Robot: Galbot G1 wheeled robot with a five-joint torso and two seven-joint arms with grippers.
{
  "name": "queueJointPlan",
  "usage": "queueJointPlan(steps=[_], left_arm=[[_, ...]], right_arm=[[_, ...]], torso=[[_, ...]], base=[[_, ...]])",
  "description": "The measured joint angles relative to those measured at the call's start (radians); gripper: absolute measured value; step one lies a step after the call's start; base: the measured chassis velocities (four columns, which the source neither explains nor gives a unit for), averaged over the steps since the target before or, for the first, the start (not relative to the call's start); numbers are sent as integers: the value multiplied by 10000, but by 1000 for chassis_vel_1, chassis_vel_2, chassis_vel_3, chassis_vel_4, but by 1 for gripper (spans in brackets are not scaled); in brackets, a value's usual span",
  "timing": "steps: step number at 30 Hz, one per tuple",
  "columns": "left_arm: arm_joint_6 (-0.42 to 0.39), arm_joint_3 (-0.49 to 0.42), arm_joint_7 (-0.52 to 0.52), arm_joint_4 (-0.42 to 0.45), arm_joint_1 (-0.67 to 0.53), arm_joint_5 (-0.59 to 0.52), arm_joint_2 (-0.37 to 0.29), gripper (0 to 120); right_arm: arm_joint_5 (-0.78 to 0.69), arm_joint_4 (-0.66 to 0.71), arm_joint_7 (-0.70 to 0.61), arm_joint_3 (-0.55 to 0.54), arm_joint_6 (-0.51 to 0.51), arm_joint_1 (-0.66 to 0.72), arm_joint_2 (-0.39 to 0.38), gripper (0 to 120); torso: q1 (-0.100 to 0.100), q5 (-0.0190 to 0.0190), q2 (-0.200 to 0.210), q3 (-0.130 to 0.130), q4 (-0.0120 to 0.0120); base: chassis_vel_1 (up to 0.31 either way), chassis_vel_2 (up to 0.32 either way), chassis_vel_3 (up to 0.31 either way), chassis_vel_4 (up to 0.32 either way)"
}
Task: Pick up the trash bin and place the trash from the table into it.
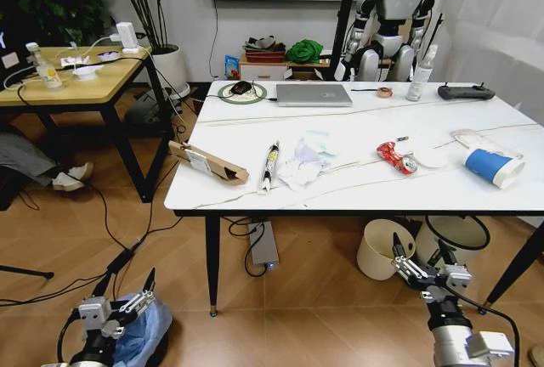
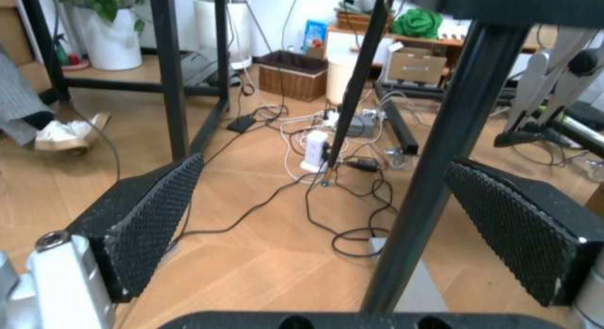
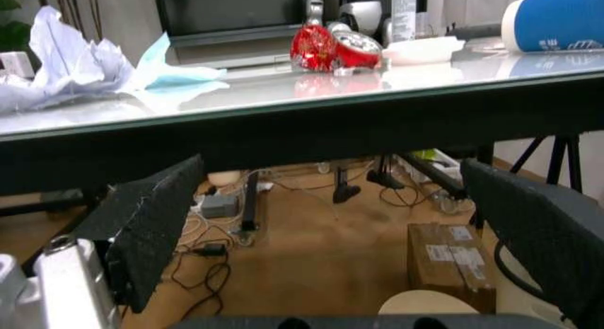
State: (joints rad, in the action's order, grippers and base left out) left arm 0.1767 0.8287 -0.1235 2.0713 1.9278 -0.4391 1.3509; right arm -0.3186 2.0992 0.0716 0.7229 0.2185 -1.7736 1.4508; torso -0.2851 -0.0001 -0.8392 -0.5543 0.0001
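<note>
**Bin on the floor, litter on the table: nothing collected yet**

Head view: the table [image 1: 357,133] carries all the trash. From left to right along its near part lie a brown cardboard box [image 1: 208,162], a long wrapper [image 1: 269,164], crumpled tissues [image 1: 301,168], a crushed red can [image 1: 396,157] and a blue-and-white paper cup [image 1: 494,166] on its side. A laptop [image 1: 313,94] sits at the far edge. The trash bin [image 1: 143,330], with its light-blue bag, stands on the floor at the near left, just beside the left gripper [image 1: 127,299], which hangs low with its fingers spread and nothing between them. The right gripper [image 1: 418,260] is low at the near right, in front of a cream bin [image 1: 384,249] under the table; it is also spread and empty.

Left wrist view: the two black ribbed pads [image 2: 151,219] stand wide apart with only floor, cables and a black table leg [image 2: 443,159] beyond them.

Right wrist view: the pads [image 3: 155,226] are wide apart and empty, level with the table edge; the tissues [image 3: 66,56], can [image 3: 332,49] and cup [image 3: 555,21] are seen above it.

Judged from this, the bin is not yet lifted and every piece of litter is left to clear. No brand or lettering can be read on the can, cup or wrapper.
</note>
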Motion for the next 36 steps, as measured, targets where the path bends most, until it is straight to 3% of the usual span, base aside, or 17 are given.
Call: queueJointPlan(steps=[9,30,31,36], left_arm=[[-4,45,4,-157,-15,25,-11,100],[-22,86,12,-397,-88,84,7,100],[-54,110,24,-401,-118,125,47,100],[-66,129,30,-362,-121,150,69,100]], right_arm=[[143,-225,57,-33,143,184,97,100],[190,-397,47,-86,177,375,177,100],[184,-517,63,-86,241,431,184,100],[220,-657,185,-82,391,425,138,100]], torso=[[171,0,420,250,0],[323,0,781,457,0],[401,0,986,582,0],[462,1,1138,675,0]], base=[[0,0,0,0],[0,0,0,0],[0,0,0,0],[0,0,0,0]])
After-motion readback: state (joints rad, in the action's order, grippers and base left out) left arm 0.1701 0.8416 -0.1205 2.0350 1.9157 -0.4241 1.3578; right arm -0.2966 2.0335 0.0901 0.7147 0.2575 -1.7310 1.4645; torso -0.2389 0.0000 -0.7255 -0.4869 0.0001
